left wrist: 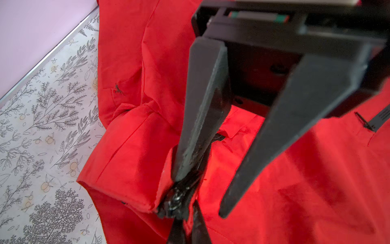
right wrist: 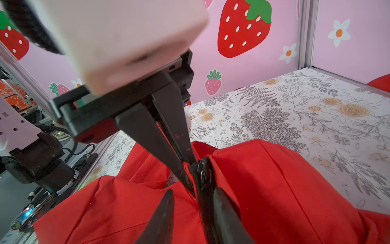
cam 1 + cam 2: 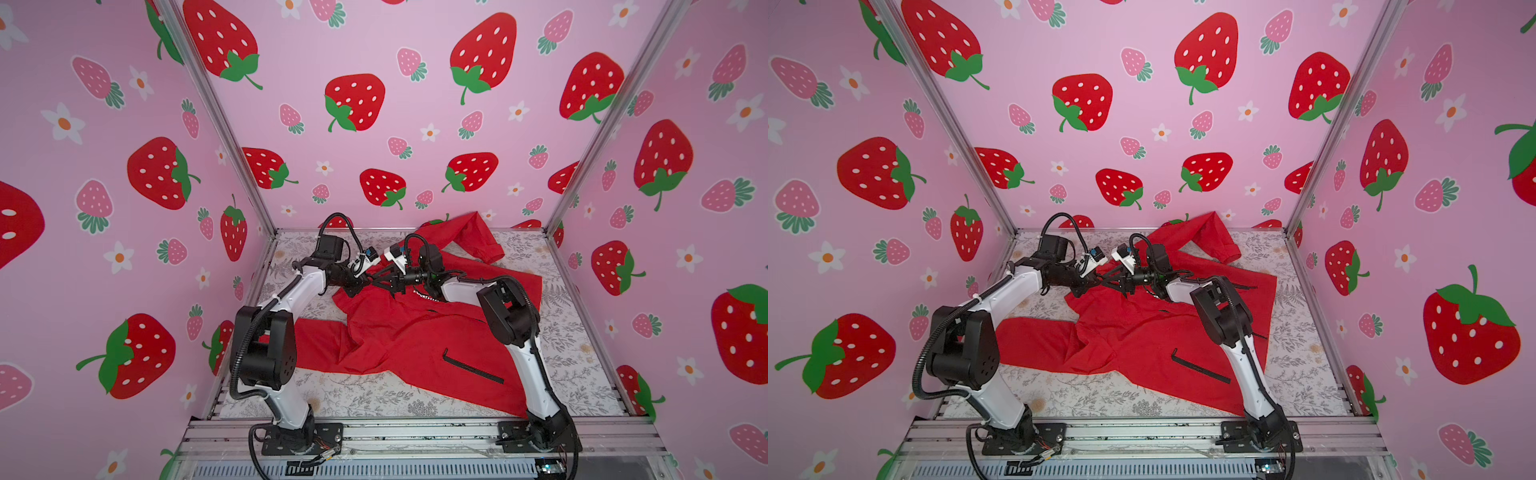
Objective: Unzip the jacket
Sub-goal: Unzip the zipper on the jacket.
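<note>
Jacket (image 3: pixel 415 340): thin, rumpled, seemingly matte.

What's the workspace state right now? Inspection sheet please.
Surface: floral-print table cover, flat; the jacket covers its middle.
Job's things: red jacket lying crumpled; top end of its front zipper sits between the hands.
Clutter: nothing seen.
Grippers: left hand shut, pinching the jacket beside the zipper top; right hand open, fingers either side of the zipper.
Cables: black hoses along both arms; loose wires at the left arm's base.
Surroundings: strawberry-print walls, aluminium frame.
</note>
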{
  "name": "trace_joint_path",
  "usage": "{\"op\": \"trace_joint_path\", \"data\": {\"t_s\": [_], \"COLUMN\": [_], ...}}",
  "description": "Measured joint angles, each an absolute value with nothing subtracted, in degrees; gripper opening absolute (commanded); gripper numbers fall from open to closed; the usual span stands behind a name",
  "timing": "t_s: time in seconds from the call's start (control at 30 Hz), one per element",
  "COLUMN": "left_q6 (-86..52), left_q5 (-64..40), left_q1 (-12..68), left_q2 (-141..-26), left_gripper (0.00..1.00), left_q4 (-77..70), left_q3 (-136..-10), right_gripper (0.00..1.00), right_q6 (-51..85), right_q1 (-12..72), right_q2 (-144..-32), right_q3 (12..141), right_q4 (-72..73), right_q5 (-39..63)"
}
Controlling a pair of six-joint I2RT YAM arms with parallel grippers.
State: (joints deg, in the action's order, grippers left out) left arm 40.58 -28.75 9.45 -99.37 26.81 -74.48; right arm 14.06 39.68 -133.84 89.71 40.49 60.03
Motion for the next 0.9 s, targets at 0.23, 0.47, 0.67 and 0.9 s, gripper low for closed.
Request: {"op": "trace_joint_path", "data": {"t_s": [0.23,0.47,0.67,0.9], "left_q6": [40.6,40.6,40.7,40.0], "left_q5": [-28.7,-28.7,-28.7,-28.5], "left_q1": [9.5,9.5,9.5,9.5], "left_q2": [-99.4,-99.4,-99.4,-99.4], "left_gripper": [0.0,0.0,0.0,0.0], "left_q4": [26.9,26.9,27.1,27.0], "left_q3": [-74.5,-74.5,-74.5,-74.5], "right_gripper": [0.18,0.1,0.01,0.0], "right_q6": [13.4,13.3,13.2,13.2], "right_q1": [39.7,39.6,39.6,39.6], "right_q2": [-133.8,-133.8,-133.8,-133.7], "right_q3": [89.7,89.7,89.7,89.1], "right_q4": [39.7,39.6,39.3,39.9], "right_q5": [59.8,59.4,58.9,58.2]}}
